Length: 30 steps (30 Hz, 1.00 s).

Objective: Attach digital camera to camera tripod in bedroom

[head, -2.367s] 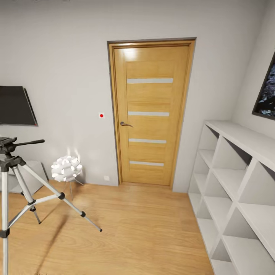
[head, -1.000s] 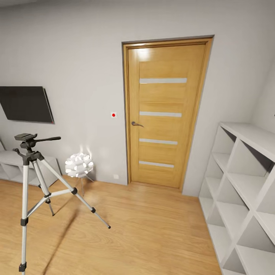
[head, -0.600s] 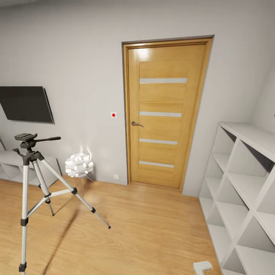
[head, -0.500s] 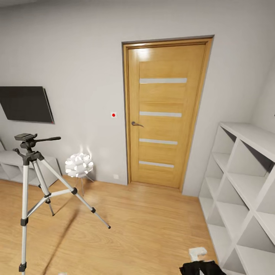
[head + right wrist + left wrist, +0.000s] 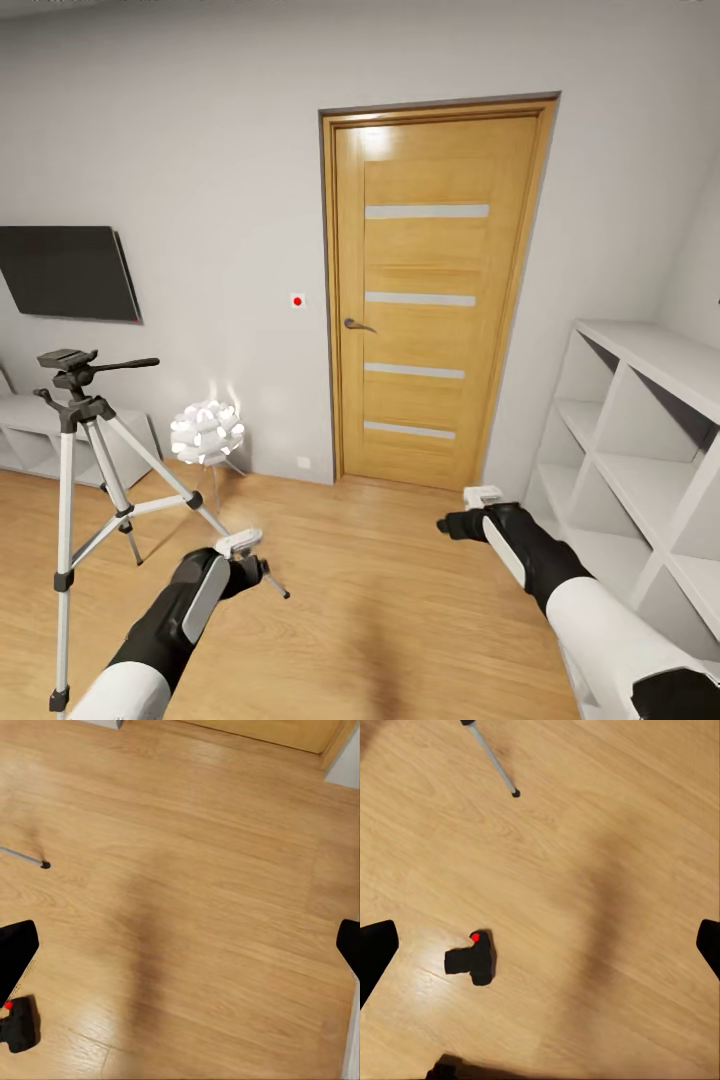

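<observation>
On the bedroom floor (image 5: 607, 870) lies the digital camera (image 5: 472, 960); both claws hang released.

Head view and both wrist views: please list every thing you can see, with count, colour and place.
camera tripod: one, silver legs, black head, on the floor at left.
digital camera: one, black with a red dot, lying on the wood floor.
ball lamp: one, white, by the wall beside the tripod.
door: one, wooden, shut, in the far wall.
screen: one, black, on the wall at left.
shelf unit: one, white, at right.
left gripper: open, over the floor.
right gripper: open, over the floor.
</observation>
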Tool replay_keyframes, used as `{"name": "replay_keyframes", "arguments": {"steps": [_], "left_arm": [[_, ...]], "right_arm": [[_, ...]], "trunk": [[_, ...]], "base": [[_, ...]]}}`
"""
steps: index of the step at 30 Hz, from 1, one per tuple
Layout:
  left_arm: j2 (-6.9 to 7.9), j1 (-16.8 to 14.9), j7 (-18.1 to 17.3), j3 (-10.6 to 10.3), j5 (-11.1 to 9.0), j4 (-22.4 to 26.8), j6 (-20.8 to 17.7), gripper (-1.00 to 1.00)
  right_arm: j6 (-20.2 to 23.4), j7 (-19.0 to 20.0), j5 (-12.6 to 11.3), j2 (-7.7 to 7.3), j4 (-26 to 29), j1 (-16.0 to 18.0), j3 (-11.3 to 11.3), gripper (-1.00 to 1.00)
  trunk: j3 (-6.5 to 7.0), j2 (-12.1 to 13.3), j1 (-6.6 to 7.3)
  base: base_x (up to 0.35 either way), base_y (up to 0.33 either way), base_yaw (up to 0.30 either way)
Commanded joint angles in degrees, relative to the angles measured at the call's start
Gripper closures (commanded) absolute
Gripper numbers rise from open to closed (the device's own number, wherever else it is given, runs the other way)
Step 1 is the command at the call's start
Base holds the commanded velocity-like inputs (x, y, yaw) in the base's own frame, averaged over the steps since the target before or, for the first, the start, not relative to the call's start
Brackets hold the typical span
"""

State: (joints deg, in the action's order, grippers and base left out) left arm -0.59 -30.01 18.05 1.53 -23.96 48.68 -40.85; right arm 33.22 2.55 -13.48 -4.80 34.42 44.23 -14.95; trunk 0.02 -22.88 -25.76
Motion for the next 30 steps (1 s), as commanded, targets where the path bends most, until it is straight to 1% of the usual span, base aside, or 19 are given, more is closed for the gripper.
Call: {"name": "replay_keyframes", "arguments": {"steps": [1, 2, 4, 7, 9, 10, 12, 13, 15, 16, 18, 19, 23, 28, 30], "left_arm": [[-0.59, -0.2, 3.1, 0.1, -0.6, 0.6, -0.1, -1.0], [-0.9, -0.3, 4.0, 0.0, -0.6, 0.8, 0.0, -1.0], [-1.06, -0.3, 4.3, 0.0, -0.6, 0.9, 0.2, -1.0], [-2.13, -0.4, 5.2, 0.0, -0.6, 1.4, 1.1, -1.0], [-3.1, -0.4, 5.4, 0.0, -0.6, 1.5, 1.4, -1.0], [-5.45, -0.4, 5.7, -0.1, -0.5, 1.5, 1.8, -1.0], [-6.49, -0.4, 5.9, -0.4, -0.5, 1.4, 1.9, -1.0], [-7.3, -0.4, 6.1, -1.1, -0.4, 1.3, 2.0, -1.0], [-7.78, -0.4, 6.2, -2.2, -0.4, 1.2, 2.1, -1.0], [-8.06, -0.4, 6.3, -3.5, -0.5, 1.2, 2.1, -1.0], [-8.3, -0.4, 6.4, -5.0, -0.6, 1.1, 2.2, -1.0], [-8.35, -0.4, 6.5, -5.4, -0.6, 1.1, 2.2, -1.0], [-8.49, -0.4, 6.6, -6.3, -0.7, 1.1, 3.1, -1.0], [-8.55, -0.4, 7.0, -6.6, -0.5, 1.1, 4.5, -1.0], [-8.55, -0.4, 7.3, -6.7, -0.5, 1.1, 4.8, -1.0]], "right_arm": [[-0.1, 0.0, -0.3, 0.16, 0.1, 0.2, -0.4, -1.0], [-0.2, 0.0, -0.4, 0.25, 0.2, 0.2, -0.4, -1.0], [-0.2, 0.0, -0.4, 0.3, 0.2, 0.2, -0.4, -1.0], [-0.3, 0.0, -0.4, 0.32, 0.1, 0.2, -0.4, -1.0], [-0.3, 0.0, -0.4, 0.33, 0.0, 0.3, -0.4, -1.0], [-0.3, 0.0, -0.4, 0.33, -0.3, 0.3, -0.3, -1.0], [-0.4, -0.1, -0.5, 0.33, -0.5, 0.3, -0.3, -1.0], [-0.4, 0.0, -0.5, 0.32, -0.6, 0.3, -0.3, -1.0], [-0.4, 0.0, -0.6, 0.32, -0.6, 0.2, -0.3, -1.0], [-0.4, 0.0, -0.9, 0.32, -0.7, 0.2, -0.3, -1.0], [-0.4, 0.0, -1.3, 0.34, -0.7, 0.2, -0.3, -1.0], [-0.4, 0.0, -1.4, 0.38, -0.7, 0.2, -0.3, -1.0], [-0.4, 0.0, -1.7, 0.84, -0.8, 0.2, -0.3, -1.0], [-0.4, 0.0, -1.7, 0.96, -0.8, 0.2, -0.3, -1.0], [-0.4, 0.0, -1.7, 0.98, -0.8, 0.2, -0.3, -1.0]], "trunk": [[-0.03, 0.0, -0.02], [-0.03, 0.0, -0.02], [-0.03, 0.0, -0.02], [-0.03, 0.0, -0.02], [-0.03, 0.0, -0.02], [-0.03, 0.0, -0.02], [-0.03, 0.0, -0.02], [-0.03, 0.0, -0.02], [-0.03, 0.0, -0.02], [-0.03, 0.0, -0.02], [-0.03, 0.0, -0.02], [-0.03, 0.0, -0.02], [-0.03, 0.0, -0.02], [-0.03, 0.0, -0.02], [-0.39, -0.8, -0.46]], "base": [[0.0, 0.0, 0.0], [0.0, 0.0, 0.0], [0.0, 0.0, 0.0], [0.0, 0.0, 0.0], [0.0, 0.0, 0.0], [0.0, 0.0, 0.0], [0.0, 0.0, 0.0], [0.0, 0.0, 0.0], [0.0, 0.0, 0.0], [0.0, 0.0, 0.0], [0.0, 0.0, 0.0], [0.0, 0.0, 0.0], [0.0, 0.0, 0.0], [0.0, 0.0, 0.0], [0.0, 0.0, 0.0]]}}
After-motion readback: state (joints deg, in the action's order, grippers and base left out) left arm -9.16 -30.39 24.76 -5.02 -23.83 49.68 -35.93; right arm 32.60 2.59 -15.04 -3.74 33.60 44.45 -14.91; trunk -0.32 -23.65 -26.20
